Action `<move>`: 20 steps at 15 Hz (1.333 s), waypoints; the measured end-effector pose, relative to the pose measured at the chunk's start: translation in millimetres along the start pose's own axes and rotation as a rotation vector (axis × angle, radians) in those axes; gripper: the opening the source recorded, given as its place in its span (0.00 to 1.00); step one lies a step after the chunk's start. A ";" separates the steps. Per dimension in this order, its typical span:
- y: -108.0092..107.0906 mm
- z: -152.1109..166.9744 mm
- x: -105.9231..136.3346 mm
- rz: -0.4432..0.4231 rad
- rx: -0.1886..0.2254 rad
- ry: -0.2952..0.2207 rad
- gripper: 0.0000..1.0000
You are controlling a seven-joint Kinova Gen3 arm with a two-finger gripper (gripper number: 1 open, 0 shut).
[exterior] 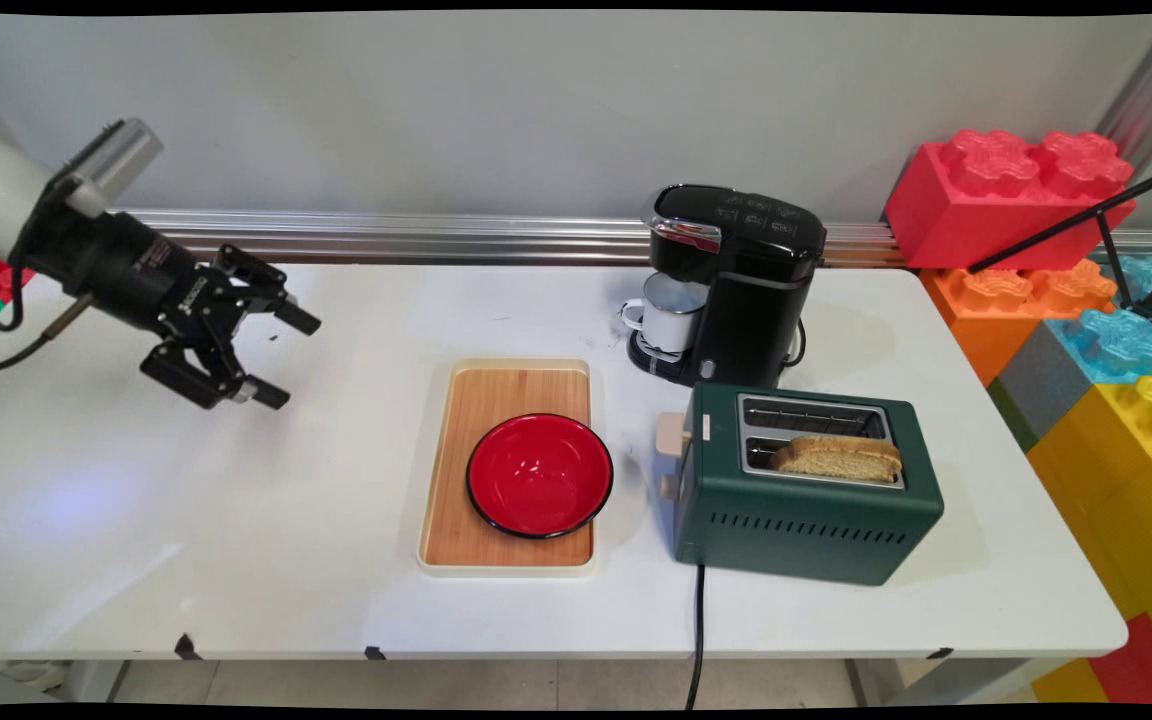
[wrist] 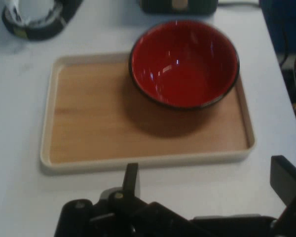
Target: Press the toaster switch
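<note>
Bowl, red with black rim, sat on wooden tray at tabletop centre, pushed toward tray's near right end. In hand view, bowl seen on tray, overlapping one long rim. Looked bare inside.

Gripper hung above tabletop's left part, well apart from tray, pointed toward it. Fingers spread wide, nothing between them. Same in hand view: gripper with fingers far apart, aimed at tray's long edge.

Green toaster stood just right of tray, near but not touching. Slice of bread stuck up from nearer slot, other slot without bread. Black cord ran from toaster's front over tabletop edge.

Black coffee maker stood behind toaster, near back edge. White mug with dark rim sat on its drip stand, under spout.

Big toy blocks, red, orange, blue, yellow, stacked beyond tabletop's right end. Black tripod legs crossed in front of them.
</note>
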 end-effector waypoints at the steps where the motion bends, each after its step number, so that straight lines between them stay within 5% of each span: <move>1: -0.8 -0.7 3.3 -0.004 -0.001 0.022 1.00; 6: -2.0 -1.5 14.7 -0.002 -0.022 0.093 1.00; 7: -2.0 -1.1 16.5 -0.001 -0.026 0.102 0.00; 14: -6.7 15.2 38.8 0.003 -0.056 0.151 0.00; 20: -20.8 64.5 82.1 -0.017 -0.057 0.222 0.00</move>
